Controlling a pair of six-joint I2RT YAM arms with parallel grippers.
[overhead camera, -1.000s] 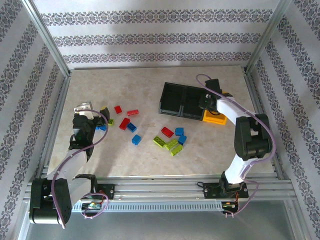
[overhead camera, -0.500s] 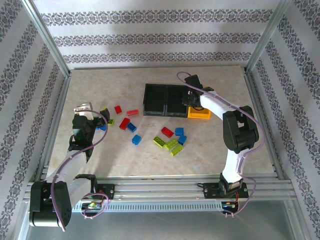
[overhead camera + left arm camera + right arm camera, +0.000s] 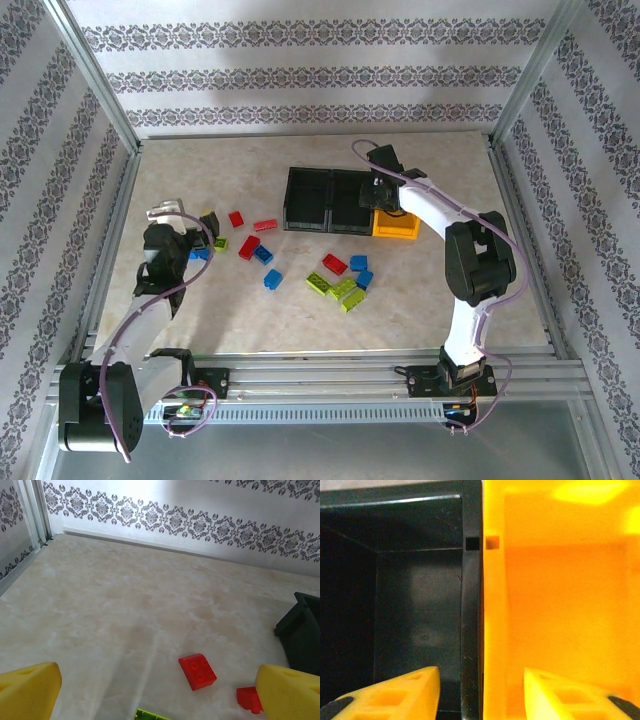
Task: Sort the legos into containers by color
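Note:
The containers are a joined row: two black bins [image 3: 305, 198] and a yellow-orange bin [image 3: 400, 226] at the right end. My right gripper [image 3: 378, 193] is open and reaches down over the row. One of its fingers [image 3: 395, 695] is inside the black bin [image 3: 415, 610]. The other hangs inside the yellow-orange bin [image 3: 560, 600], with the shared wall between them and a gap on each side. My left gripper [image 3: 157, 680] is open and empty, well above the table. Ahead of it lie a red lego [image 3: 197, 671], a second red lego [image 3: 247, 699] and a lime green lego [image 3: 149, 714].
Red, blue and green legos lie scattered in mid-table, among them a red one [image 3: 249, 246], a blue one [image 3: 272, 279] and a green cluster [image 3: 343, 289]. A blue brick [image 3: 203, 254] sits by the left gripper. Metal frame rails and patterned walls border the table.
The row of bins has slid left across the table along with my right gripper, mostly in the first half second. My left gripper has shifted slightly.

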